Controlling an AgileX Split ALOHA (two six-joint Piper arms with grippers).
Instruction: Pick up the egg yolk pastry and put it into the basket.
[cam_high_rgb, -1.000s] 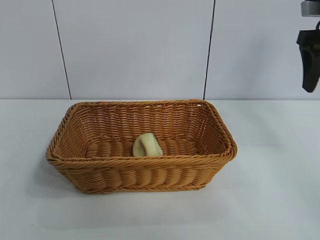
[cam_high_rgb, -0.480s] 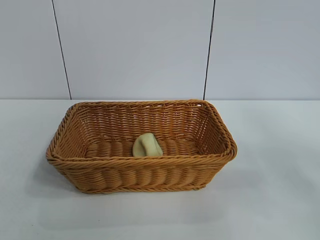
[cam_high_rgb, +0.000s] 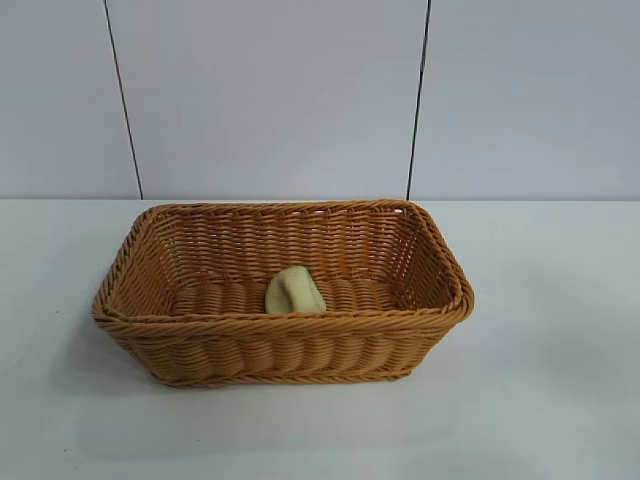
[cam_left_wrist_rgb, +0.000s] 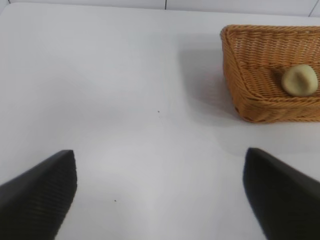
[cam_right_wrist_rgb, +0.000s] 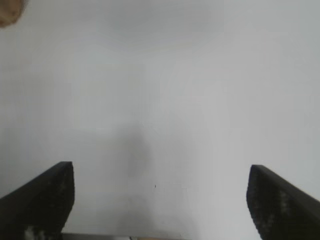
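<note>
The egg yolk pastry (cam_high_rgb: 294, 291), a small pale yellow lump, lies on the floor of the orange-brown wicker basket (cam_high_rgb: 285, 318) near its front wall. The left wrist view shows the pastry (cam_left_wrist_rgb: 299, 80) inside the basket (cam_left_wrist_rgb: 240, 75) from above. My left gripper (cam_left_wrist_rgb: 160, 172) hangs open over bare white table well away from the basket, nothing between its fingers. My right gripper (cam_right_wrist_rgb: 161, 186) is also open and empty above bare table. Neither arm appears in the exterior view.
The white table (cam_high_rgb: 540, 400) spreads all around the basket. A pale panelled wall (cam_high_rgb: 270, 100) with dark seams stands behind it. A sliver of orange-brown wicker (cam_right_wrist_rgb: 9, 12) shows at one corner of the right wrist view.
The right gripper, seen at the upper right of the exterior view a second ago, has left that view. Basket and pastry have not moved.
</note>
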